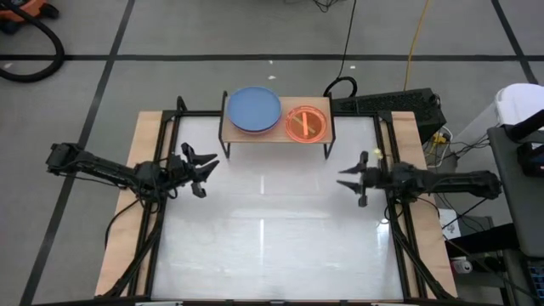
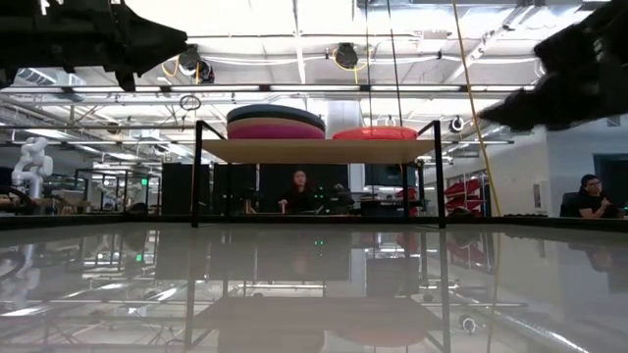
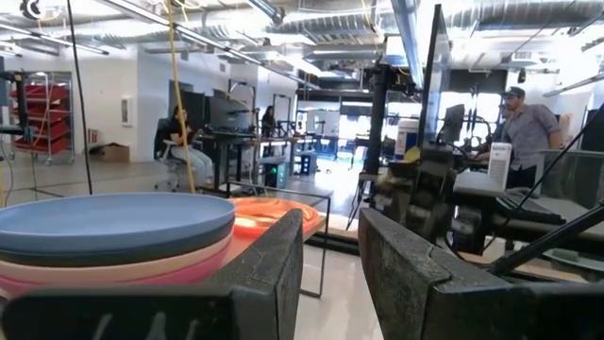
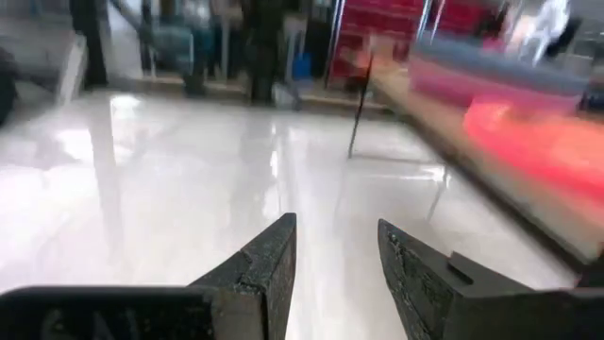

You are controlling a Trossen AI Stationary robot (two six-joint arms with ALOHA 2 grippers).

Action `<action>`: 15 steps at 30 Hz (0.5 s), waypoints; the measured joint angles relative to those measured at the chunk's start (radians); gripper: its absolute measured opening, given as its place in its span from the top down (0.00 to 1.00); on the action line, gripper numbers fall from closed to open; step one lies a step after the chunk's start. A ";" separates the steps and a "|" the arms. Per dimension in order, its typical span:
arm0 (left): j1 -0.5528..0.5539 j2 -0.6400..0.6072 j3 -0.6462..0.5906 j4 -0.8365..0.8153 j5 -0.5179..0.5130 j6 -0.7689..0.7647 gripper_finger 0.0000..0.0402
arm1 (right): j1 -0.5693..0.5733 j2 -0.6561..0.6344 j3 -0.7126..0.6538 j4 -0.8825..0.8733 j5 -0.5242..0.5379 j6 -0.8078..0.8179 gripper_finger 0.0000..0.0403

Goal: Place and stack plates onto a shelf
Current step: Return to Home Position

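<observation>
The shelf (image 1: 276,127), a wooden top on thin black legs, stands at the table's far edge. On its left half lies a stack of large plates with the blue plate (image 1: 253,110) on top; the low view shows a dark grey plate (image 2: 276,114) over a magenta one (image 2: 276,130). On the right half sit the smaller plates, the orange plate (image 1: 306,123) uppermost. My left gripper (image 1: 206,167) hovers open left of the shelf. My right gripper (image 1: 347,183) hovers open right of it. Both are empty.
The white table (image 1: 272,246) spreads glossy between the arms and toward the near edge. Black frame rails (image 1: 153,246) run along both sides. People sit at desks in the room beyond (image 2: 297,191). Cables lie behind the shelf.
</observation>
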 joint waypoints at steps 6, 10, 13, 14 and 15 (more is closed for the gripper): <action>0.001 0.000 0.000 -0.014 0.001 0.000 0.72 | 0.000 0.065 -0.003 0.053 -0.028 0.004 0.67; 0.001 0.005 0.000 -0.015 0.001 0.000 0.72 | -0.001 0.065 -0.004 0.070 -0.026 0.004 0.67; 0.001 0.006 0.000 -0.013 0.001 0.000 0.72 | -0.001 0.066 -0.005 0.072 -0.026 0.004 0.67; 0.001 0.007 0.000 -0.014 0.001 0.000 0.72 | -0.001 0.066 -0.005 0.073 -0.026 0.004 0.67; 0.001 0.007 0.000 -0.014 0.001 0.000 0.72 | -0.001 0.066 -0.006 0.076 -0.026 0.004 0.67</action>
